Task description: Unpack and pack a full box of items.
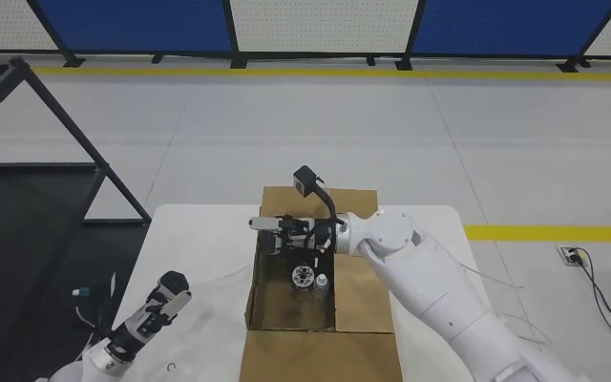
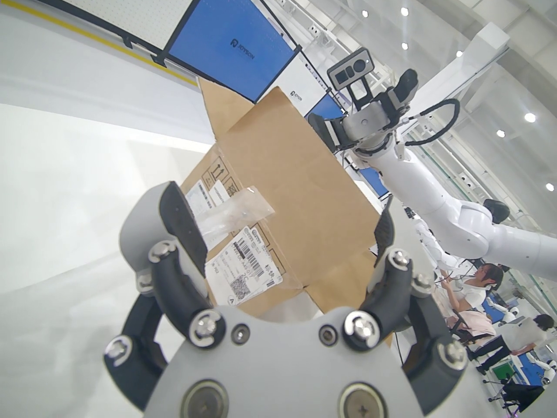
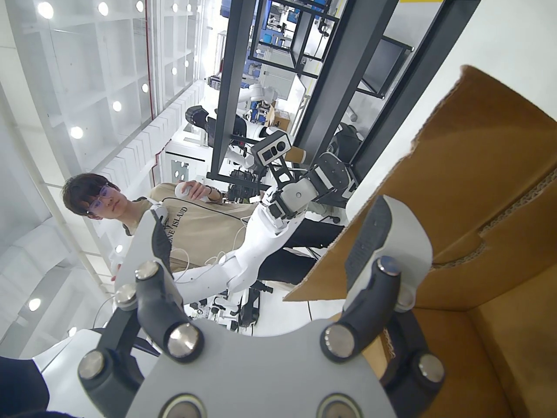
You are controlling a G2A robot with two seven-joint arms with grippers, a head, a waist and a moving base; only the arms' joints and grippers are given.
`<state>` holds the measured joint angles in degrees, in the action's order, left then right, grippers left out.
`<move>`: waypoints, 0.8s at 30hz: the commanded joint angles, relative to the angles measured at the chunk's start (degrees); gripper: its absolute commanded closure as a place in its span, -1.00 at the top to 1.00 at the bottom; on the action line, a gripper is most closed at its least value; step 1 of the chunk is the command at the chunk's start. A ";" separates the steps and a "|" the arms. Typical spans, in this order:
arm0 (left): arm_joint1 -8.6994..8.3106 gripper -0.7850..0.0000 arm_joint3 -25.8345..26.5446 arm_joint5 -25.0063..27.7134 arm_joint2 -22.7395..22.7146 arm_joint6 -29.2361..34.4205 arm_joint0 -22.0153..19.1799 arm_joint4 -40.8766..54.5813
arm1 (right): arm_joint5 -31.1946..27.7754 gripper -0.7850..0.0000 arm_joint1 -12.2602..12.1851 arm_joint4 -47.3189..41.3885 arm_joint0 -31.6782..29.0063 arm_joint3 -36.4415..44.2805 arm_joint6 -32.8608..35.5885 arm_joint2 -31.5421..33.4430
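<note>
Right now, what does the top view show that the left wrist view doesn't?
Top view only: the inside of the box, with a small white bottle and a round item on its floor. Left wrist view only: labels and a clear pouch on the box's outer wall. Both: the box, the left gripper and the right gripper over the box.
</note>
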<state>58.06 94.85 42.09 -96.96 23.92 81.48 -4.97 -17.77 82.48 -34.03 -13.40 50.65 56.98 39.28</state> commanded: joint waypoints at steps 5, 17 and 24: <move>0.02 1.00 0.23 -0.43 0.02 -0.22 0.05 -0.10 | 0.24 1.00 0.00 0.38 -0.89 0.47 -1.04 -0.05; 0.19 1.00 4.36 -4.57 -0.24 -3.02 1.60 -5.74 | 2.92 1.00 4.66 0.27 -0.98 -0.35 -5.74 -4.61; 0.28 1.00 6.68 -5.38 -0.72 -4.21 3.97 -8.71 | 1.11 1.00 8.59 -1.64 0.61 -6.47 -3.91 -7.37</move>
<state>58.33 101.09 37.03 -97.51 19.95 85.03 -12.77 -16.52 90.42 -35.25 -13.06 45.30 52.66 32.26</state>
